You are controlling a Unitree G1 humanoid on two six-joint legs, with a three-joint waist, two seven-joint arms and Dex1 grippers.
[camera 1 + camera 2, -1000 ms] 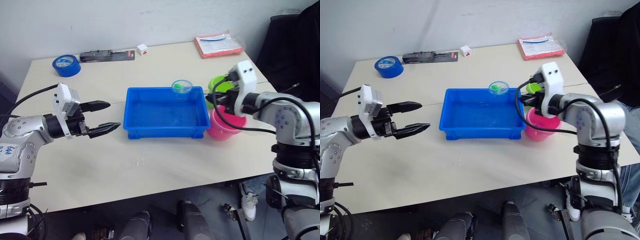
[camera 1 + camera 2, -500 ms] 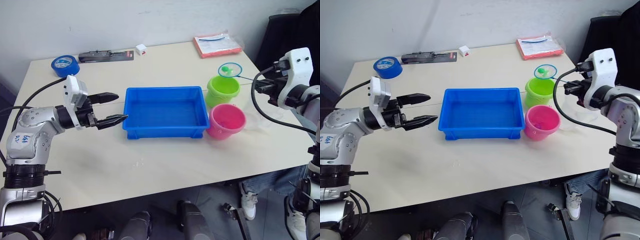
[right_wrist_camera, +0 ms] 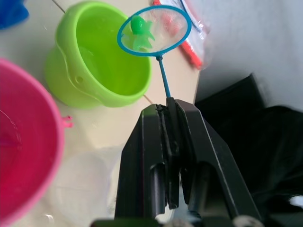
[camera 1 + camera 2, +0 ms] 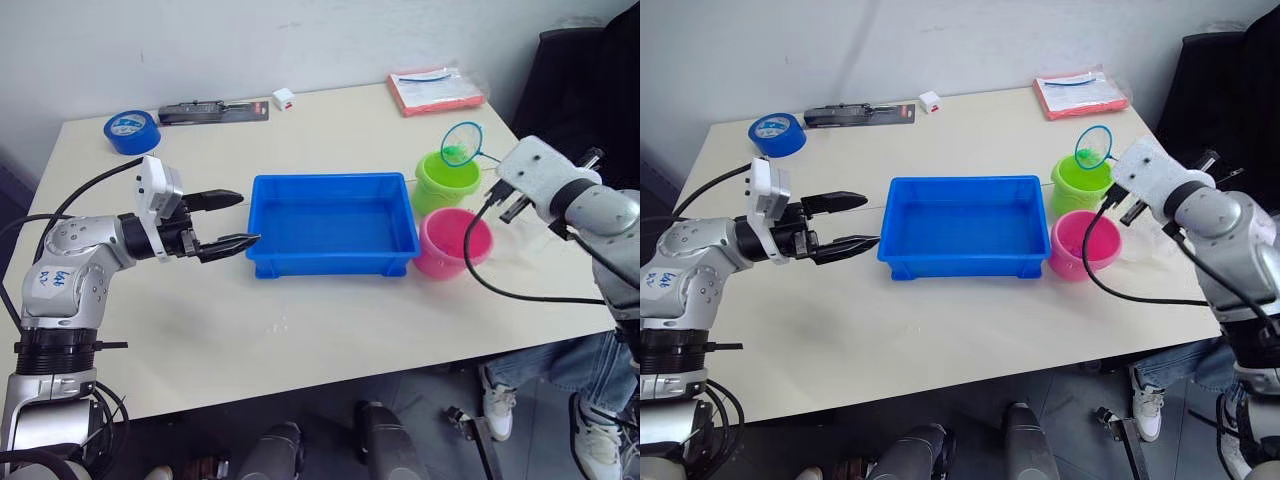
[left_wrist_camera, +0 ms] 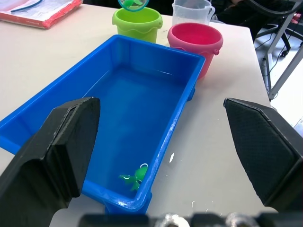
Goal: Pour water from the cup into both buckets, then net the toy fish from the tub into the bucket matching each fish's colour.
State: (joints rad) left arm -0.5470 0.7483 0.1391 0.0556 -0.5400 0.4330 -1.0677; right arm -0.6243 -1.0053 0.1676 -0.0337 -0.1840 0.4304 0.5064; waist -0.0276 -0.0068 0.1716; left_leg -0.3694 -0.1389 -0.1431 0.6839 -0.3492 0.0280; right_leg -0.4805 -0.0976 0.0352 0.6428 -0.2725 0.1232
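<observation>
Netted green fish held above the lime green bucket (image 3: 102, 71).

The right gripper (image 3: 169, 111), jaws clamped on the net (image 3: 154, 30) by its thin handle, carries a green toy fish (image 3: 140, 32). The light, slippery fish should tip out easily. The left gripper (image 4: 238, 218), jaws apart, hovers beside the blue tub (image 4: 333, 225), where another green fish (image 5: 137, 174) lies.

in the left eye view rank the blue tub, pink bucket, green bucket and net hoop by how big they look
1. Blue tub, by far the largest.
2. Pink bucket and green bucket: they look alike, so no ranking; the pink one stands nearer the camera.
3. Net hoop, smallest, holding a green fish.
</observation>
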